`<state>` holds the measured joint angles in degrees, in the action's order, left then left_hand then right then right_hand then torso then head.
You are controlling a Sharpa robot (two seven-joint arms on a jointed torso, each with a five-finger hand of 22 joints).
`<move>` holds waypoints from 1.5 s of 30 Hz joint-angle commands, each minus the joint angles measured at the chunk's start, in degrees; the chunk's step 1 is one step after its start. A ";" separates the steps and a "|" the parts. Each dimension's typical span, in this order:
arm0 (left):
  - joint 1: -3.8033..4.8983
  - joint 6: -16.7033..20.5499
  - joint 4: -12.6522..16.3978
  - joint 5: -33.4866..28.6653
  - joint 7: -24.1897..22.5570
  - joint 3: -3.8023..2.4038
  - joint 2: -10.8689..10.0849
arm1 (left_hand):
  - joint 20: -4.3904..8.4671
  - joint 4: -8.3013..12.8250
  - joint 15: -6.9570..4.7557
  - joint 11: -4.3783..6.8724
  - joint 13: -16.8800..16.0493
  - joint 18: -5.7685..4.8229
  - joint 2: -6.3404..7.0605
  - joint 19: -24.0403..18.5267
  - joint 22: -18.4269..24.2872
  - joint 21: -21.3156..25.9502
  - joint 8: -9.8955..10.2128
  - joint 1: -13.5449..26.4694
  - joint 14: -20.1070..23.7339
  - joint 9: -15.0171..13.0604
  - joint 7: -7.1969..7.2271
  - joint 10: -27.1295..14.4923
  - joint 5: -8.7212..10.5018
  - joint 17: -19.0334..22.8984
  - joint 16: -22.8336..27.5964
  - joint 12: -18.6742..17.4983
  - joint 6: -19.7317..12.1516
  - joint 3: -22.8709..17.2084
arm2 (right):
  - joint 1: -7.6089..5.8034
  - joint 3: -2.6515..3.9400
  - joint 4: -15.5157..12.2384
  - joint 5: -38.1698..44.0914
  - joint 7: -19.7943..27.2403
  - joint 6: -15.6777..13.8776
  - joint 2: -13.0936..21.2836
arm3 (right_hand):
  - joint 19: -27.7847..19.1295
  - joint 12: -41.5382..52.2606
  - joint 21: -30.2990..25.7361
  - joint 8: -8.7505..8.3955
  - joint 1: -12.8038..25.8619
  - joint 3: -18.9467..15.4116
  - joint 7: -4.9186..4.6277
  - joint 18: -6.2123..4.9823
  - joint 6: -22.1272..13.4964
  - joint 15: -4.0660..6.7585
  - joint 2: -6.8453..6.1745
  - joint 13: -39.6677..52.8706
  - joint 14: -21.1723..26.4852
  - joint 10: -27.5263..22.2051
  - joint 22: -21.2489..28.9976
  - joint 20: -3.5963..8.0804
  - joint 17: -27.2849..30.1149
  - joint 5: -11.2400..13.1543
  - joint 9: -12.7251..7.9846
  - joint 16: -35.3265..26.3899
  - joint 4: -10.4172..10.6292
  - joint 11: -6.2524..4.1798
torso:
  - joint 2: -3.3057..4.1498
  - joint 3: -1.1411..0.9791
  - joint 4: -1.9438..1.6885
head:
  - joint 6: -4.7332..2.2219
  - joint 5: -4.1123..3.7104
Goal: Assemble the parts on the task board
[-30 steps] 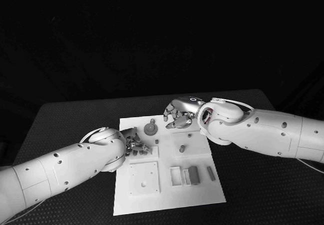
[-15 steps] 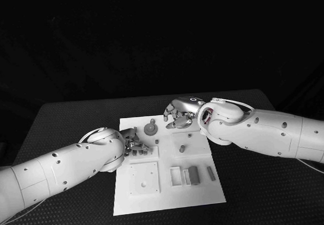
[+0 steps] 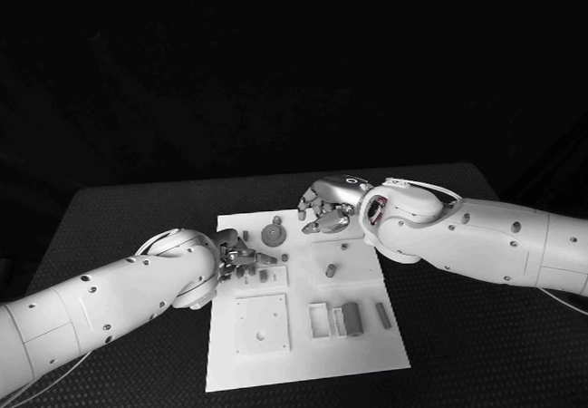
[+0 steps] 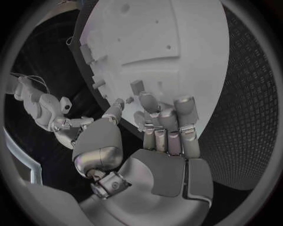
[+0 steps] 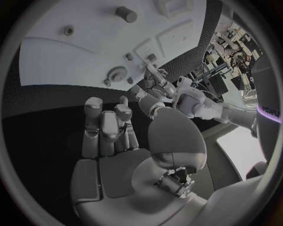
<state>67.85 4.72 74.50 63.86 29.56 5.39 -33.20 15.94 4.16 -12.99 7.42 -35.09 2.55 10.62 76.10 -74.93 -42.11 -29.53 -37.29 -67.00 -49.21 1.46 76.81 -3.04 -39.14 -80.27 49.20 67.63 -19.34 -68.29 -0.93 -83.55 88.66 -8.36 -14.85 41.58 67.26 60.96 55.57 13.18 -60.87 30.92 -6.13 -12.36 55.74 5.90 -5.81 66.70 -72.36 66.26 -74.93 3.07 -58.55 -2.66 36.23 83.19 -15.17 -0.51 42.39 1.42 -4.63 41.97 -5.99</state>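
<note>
Overhead, two robot hands, left and right, flank one task board.

A black table with a textured top stands against a dark backdrop.

Task board lay mid-table. Gear sat at its far end, peg nearer the middle, square plate near-left, rectangular blocks to its right. Left hand was over the board's left edge, right hand over the far end.

Left hand empty, fingers apart; right hand empty, fingers curled in
</note>
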 commanded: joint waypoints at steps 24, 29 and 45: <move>6.64 4.14 -9.20 -8.16 -8.89 -1.65 -0.11 | -10.11 8.53 12.74 -11.36 12.54 1.52 -3.44 -14.13 11.47 19.84 10.54 -14.31 12.99 9.83 -10.20 -15.46 0.14 10.77 20.89 -21.16 -17.18 -10.19 | 0.01 0.06 1.85 -0.36 0.25 -0.97 0.14 | 0.03 -0.40 -0.38 -0.44 0.72 0.04 -0.50 -2.64 -0.42 0.01 -0.41 0.01 0.59 -0.04 -0.49 0.31 0.62 -0.12 0.01 -0.45 0.47 0.70 | 0.10 0.05 0.03 | -1.38 0.00; 6.76 -2.54 -12.91 -6.57 -6.10 -1.64 1.88 | -9.57 2.49 12.11 -10.62 12.95 1.90 -2.32 -13.15 11.53 19.80 10.51 -4.50 11.91 10.67 -9.67 -13.41 0.28 10.29 20.45 -21.58 -15.99 -6.27 | 0.01 0.08 2.09 -0.38 0.28 -0.87 -0.14 | 0.03 -0.41 -0.39 -0.45 0.75 0.04 -0.51 -2.64 -0.43 0.00 -0.43 0.01 0.59 -0.04 -0.49 0.30 0.62 -0.12 0.01 -0.46 0.50 0.71 | 0.12 0.01 0.06 | -1.40 0.10; 6.80 -8.37 -21.93 -2.79 -4.76 -1.15 7.51 | -8.48 2.81 10.89 -9.66 12.98 2.26 -1.94 -11.87 10.64 19.18 10.70 -0.62 10.98 11.98 -9.08 -10.91 0.23 8.64 19.10 -22.13 -14.87 -2.29 | 0.01 0.09 2.18 -0.39 0.24 -0.71 -0.45 | 0.03 -0.42 -0.42 -0.45 0.75 0.08 -0.52 -2.64 -0.41 -0.03 -0.45 0.00 0.56 -0.04 -0.48 0.31 0.58 -0.12 0.04 -0.47 0.54 0.72 | 0.61 -0.03 0.27 | -1.48 0.08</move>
<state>74.52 -0.92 53.04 58.95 24.04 4.25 -26.09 7.38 6.96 -1.96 -2.30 -21.99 3.13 8.68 63.93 -64.22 -22.72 -18.80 -38.21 -55.82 -37.27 -7.55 65.61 -3.05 -30.40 -60.87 26.82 52.31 -21.85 -68.30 -0.87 -81.35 88.13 -8.32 -15.57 41.24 67.30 60.74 55.35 12.97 -60.64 31.08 -6.06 -12.36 55.37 5.94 -6.04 66.70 -72.15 66.25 -74.93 3.06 -57.92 -2.66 36.20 82.92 -15.01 -0.10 42.91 1.38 -4.32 40.40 -5.90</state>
